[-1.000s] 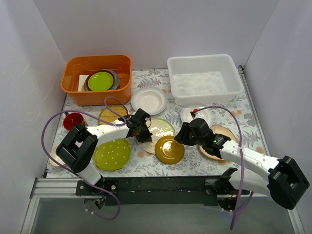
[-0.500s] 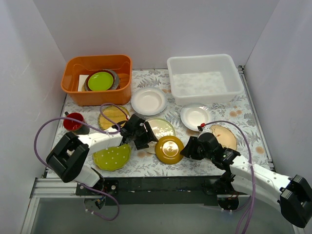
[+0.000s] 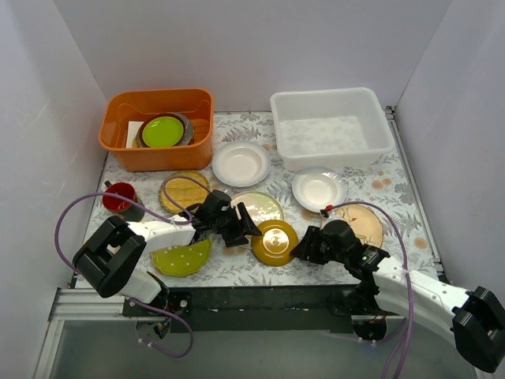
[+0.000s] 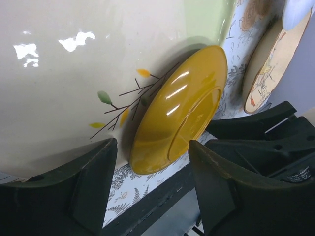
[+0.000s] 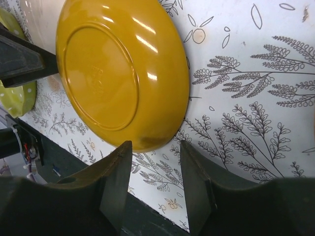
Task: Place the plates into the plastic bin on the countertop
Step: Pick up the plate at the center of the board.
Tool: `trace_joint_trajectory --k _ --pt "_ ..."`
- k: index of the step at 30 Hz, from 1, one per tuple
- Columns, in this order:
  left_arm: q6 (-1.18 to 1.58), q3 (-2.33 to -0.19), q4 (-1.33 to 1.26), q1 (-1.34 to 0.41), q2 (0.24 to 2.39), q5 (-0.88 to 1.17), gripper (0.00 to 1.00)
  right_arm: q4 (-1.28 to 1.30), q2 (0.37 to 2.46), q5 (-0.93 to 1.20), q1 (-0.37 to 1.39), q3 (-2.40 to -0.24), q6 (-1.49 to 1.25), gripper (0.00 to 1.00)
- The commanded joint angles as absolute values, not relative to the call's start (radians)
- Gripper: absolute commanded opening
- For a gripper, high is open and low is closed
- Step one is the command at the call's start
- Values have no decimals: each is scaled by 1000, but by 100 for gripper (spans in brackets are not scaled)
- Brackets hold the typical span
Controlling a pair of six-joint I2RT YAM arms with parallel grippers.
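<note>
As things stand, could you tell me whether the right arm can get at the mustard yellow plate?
Probably yes: the right gripper stands open at the rim of the mustard yellow plate, nothing between them, though the left gripper crowds its opposite side.

Far right: plastic bin [image 3: 335, 162] on the countertop [image 3: 397, 193].
Far left: tub [image 3: 156, 158], stacked dishes [image 3: 163, 131] inside.
Between them, nearer: broad plate [image 3: 241, 163].
Before the bin: small plate [image 3: 316, 189].
Centre: large plate [image 3: 256, 205], a smaller plate [image 3: 274, 242] overlapping its near edge (tilted).
Left edge: mug [image 3: 119, 197].
</note>
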State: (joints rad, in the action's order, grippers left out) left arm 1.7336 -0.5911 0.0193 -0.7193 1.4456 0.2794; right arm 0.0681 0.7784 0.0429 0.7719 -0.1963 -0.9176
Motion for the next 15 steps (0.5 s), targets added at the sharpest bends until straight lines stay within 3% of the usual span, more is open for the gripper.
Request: trace_joint_trajectory --k 1,9,15 --pt "1704 -542 6 -723 1477 320 60 9 773 64 767 -183 -933 52" --pt "1701 -522 -136 -729 1444 367 57 -49 782 72 767 -163 -933 52" --pt "1684 -512 -189 -741 1384 374 49 -75 788 83 767 -156 -925 52"
